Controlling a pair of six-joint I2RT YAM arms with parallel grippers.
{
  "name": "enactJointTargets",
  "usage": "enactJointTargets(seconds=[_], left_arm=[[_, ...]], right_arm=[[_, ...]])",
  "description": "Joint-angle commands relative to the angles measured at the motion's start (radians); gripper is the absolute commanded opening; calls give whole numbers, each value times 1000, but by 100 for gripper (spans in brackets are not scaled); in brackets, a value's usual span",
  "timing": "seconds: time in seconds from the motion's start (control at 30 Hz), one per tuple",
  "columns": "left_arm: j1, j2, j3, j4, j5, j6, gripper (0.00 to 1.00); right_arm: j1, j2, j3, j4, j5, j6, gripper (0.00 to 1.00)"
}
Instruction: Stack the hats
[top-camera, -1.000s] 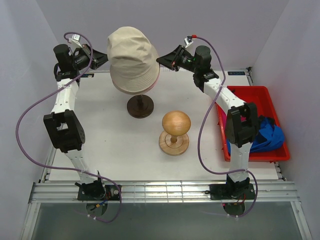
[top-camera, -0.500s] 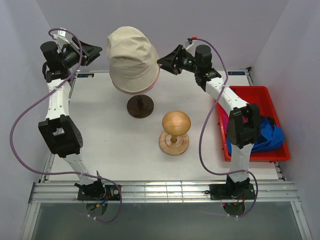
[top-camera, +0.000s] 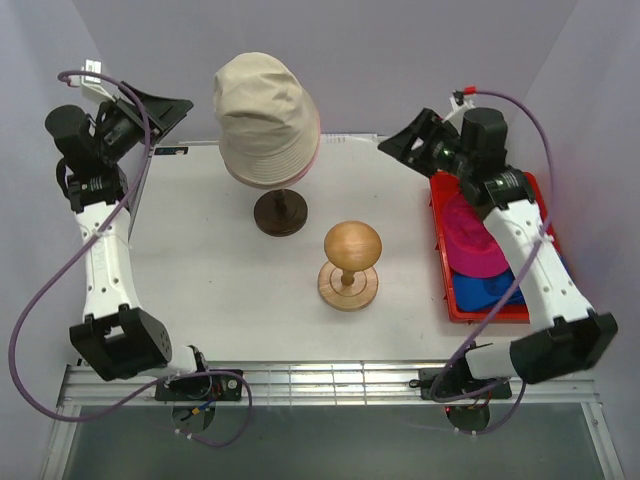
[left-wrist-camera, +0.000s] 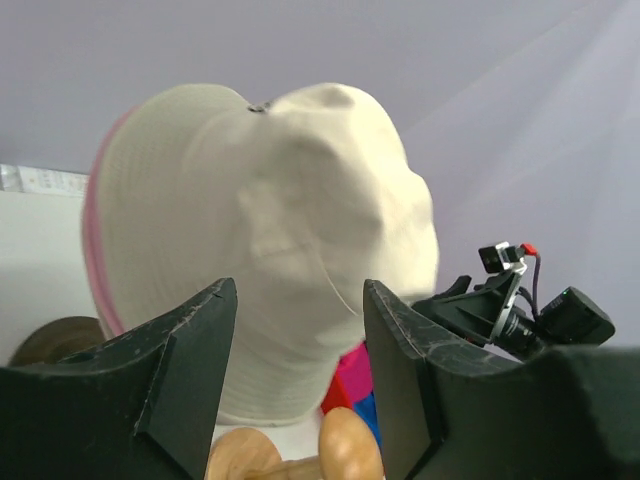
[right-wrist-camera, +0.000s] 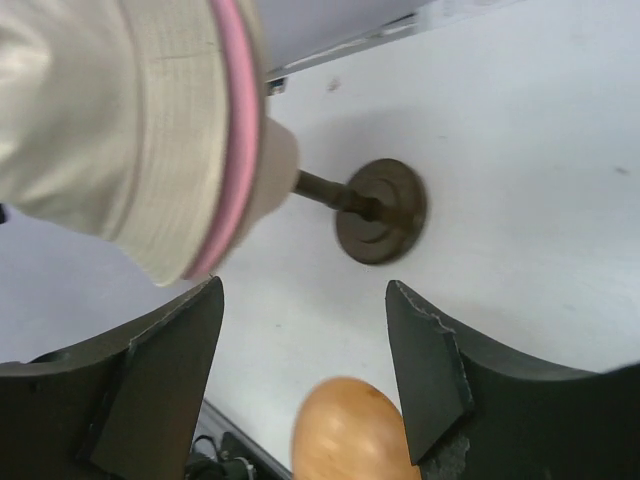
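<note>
Both arms have been drawn back from the beige bucket hat, with the left gripper and right gripper released and empty; from above, the hat is seen seated on the brown stand, the magenta cap and blue cap left in the red bin; in the left wrist view, the beige crown is framed by parted fingers, well apart; in the right wrist view, the pink bucket hat is shown as a rim under the beige brim; two hats are judged stacked, and a reach into the bin for the magenta cap is called for next.
</note>
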Motion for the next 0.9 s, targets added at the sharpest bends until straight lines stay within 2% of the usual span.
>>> enactJointTargets(seconds=[0.0, 0.1, 0.13, 0.27, 0.43, 0.57, 0.87], left_arm=[[-7, -141, -175, 77, -9, -39, 64], [-19, -253, -295, 80, -29, -54, 64], [-27, -302, -320, 80, -32, -57, 64], [-56, -421, -446, 73, -55, -83, 64], [-105, -520, -562, 33, -88, -76, 64], [-151, -569, -651, 30, -95, -79, 64], [-213, -633, -771, 27, -54, -70, 63]], right_arm=[[-46, -163, -168, -241, 188, -125, 72], [-112, -292, -297, -315, 235, -156, 74], [-168, -315, -323, -329, 233, -185, 75], [-348, -355, -426, -373, 158, -268, 74], [-555, -254, -485, -372, 124, -329, 73], [-624, -172, -485, -326, 127, -318, 72], [-733, 6, -367, -332, 267, -351, 71]])
